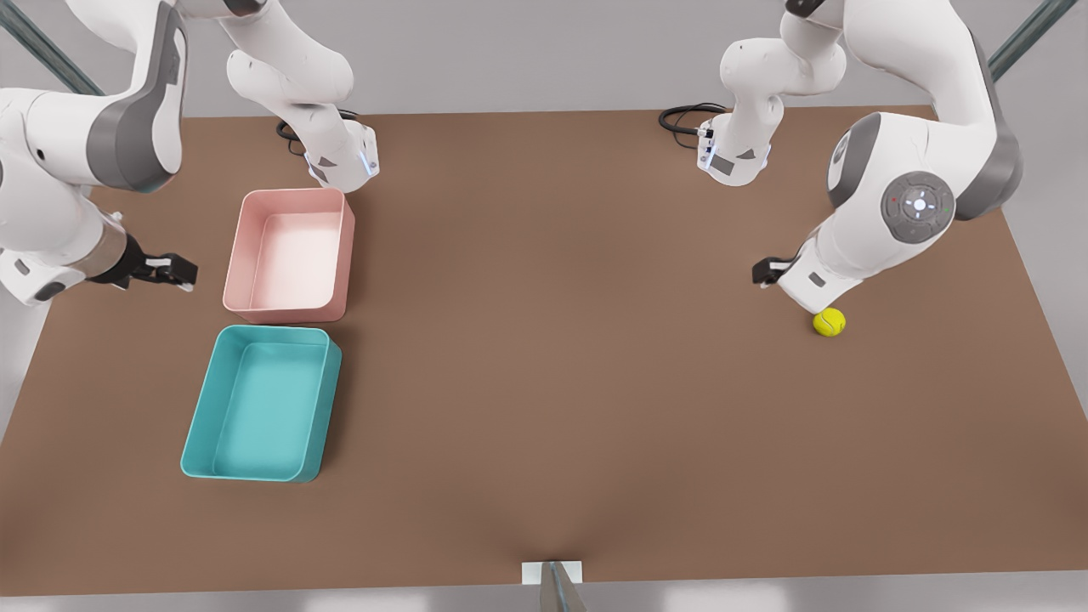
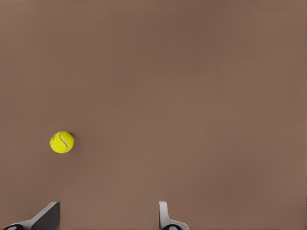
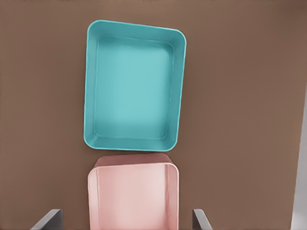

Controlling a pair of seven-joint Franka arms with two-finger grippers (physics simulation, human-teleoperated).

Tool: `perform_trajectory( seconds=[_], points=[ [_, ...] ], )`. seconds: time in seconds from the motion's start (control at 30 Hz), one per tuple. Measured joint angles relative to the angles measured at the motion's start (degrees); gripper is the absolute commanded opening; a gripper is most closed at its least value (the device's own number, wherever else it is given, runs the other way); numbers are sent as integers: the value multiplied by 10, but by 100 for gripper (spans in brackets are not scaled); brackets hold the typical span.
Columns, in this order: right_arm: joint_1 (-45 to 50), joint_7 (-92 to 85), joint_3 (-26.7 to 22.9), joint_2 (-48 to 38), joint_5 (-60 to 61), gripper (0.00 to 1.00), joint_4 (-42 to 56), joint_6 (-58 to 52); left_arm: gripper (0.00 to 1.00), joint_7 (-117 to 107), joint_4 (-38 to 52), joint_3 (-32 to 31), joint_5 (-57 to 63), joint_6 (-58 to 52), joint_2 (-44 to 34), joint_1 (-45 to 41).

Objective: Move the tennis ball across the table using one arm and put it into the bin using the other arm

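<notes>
The bin (image 1: 255, 406) lies nearest the camera, empty on the table (image 1: 544, 382), just past my right gripper (image 1: 166, 270), whose fingers stand spread wide above the pink tray (image 1: 289, 255) beside it. Across the table, well apart from both trays, the tennis ball (image 1: 829, 322) rests just beside my left gripper (image 1: 767, 271), also open, holding nothing.
</notes>
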Motion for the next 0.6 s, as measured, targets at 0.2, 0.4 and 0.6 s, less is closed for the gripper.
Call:
perform_trajectory(
  seconds=[0.2, 0.4, 0.6],
  points=[
    [-3, -11, -1, 19, 0, 100, -9, 16, 21, 32, -67, 69, 3, 28, 1, -10],
    [-14, -24, -3, 81, 20, 100, 11, 17, 21, 176, -224, 180, 20, 145, 23, 35],
    [-19, -40, -3, 96, 38, 100, 15, 15, 21, 468, -327, 209, 10, 293, 50, 95]
  ],
)
